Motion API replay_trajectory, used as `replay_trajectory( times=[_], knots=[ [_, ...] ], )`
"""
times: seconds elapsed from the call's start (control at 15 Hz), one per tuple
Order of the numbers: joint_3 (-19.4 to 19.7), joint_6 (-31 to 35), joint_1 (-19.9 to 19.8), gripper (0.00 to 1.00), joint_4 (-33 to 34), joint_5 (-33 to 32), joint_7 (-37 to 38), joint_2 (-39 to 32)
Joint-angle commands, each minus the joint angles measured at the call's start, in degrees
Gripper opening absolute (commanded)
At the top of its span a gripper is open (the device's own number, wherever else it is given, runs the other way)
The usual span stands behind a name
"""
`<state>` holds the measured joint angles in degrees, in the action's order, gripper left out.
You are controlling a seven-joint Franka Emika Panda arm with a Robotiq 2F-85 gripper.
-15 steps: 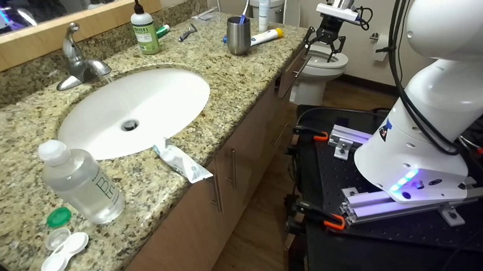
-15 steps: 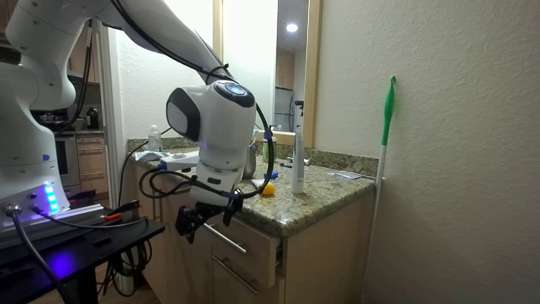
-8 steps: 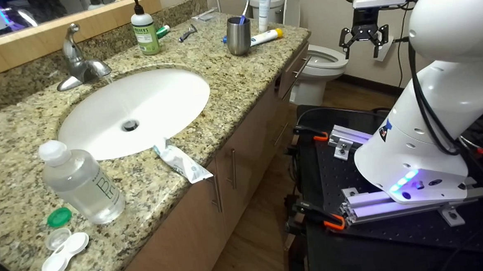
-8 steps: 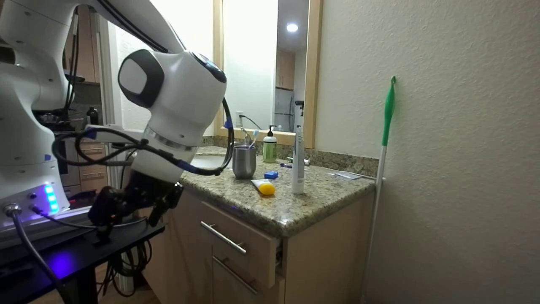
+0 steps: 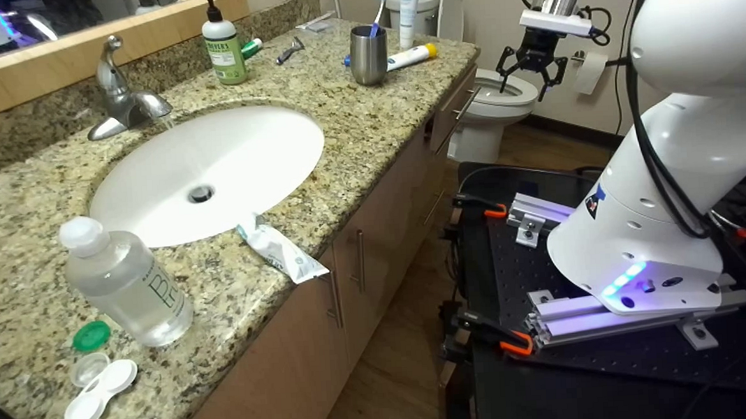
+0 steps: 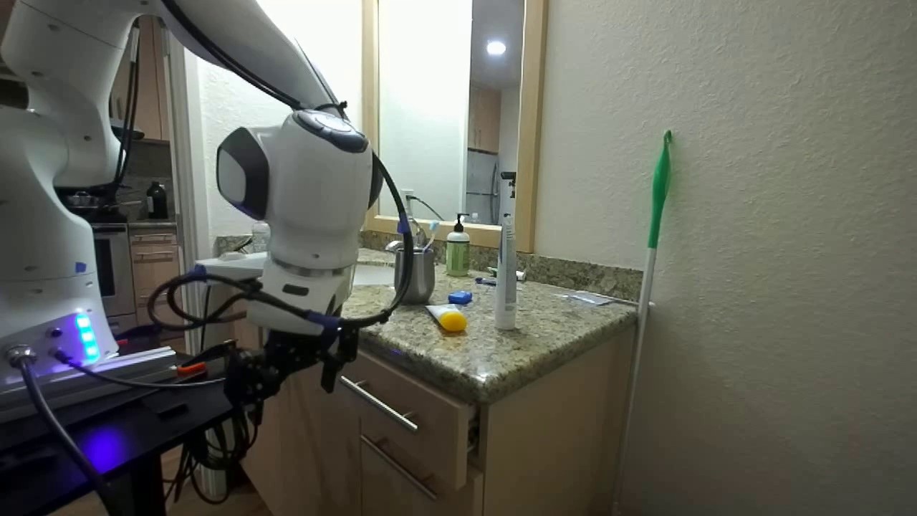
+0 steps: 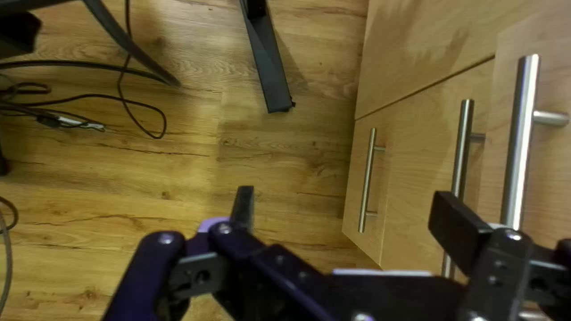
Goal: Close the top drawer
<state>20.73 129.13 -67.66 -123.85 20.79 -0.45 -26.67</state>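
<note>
The top drawer has a brown wooden front and a metal bar handle. It stands slightly out from the vanity under the counter, with a narrow gap at its side. It also shows in an exterior view. Its inside is mostly hidden. In the wrist view its handle is at the right. My gripper is open and empty in the air, in front of the drawer and apart from it. It also shows in an exterior view. In the wrist view the open fingers have floor and cabinet fronts beyond them.
A lower front with a handle is below the drawer. The granite counter edge overhangs it. A metal cup, a yellow-capped tube and an upright white tube stand or lie above. The black robot table is nearby.
My gripper moved back away from the drawer and tilted, then moved partway toward it again. It is farther from the drawer than one second ago. The drawer has not visibly moved.
</note>
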Motion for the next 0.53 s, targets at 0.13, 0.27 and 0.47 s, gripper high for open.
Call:
replay_trajectory(
  times=[0.13,0.27,0.47],
  knots=[
    [-4.89,12.17,-3.24,1.00,2.57,11.17,-1.03,-7.45],
    [-6.85,14.86,-4.52,1.00,4.73,14.27,-0.40,-10.03],
    [-11.26,16.20,-8.01,1.00,9.84,20.59,-3.67,-13.49]
  ],
)
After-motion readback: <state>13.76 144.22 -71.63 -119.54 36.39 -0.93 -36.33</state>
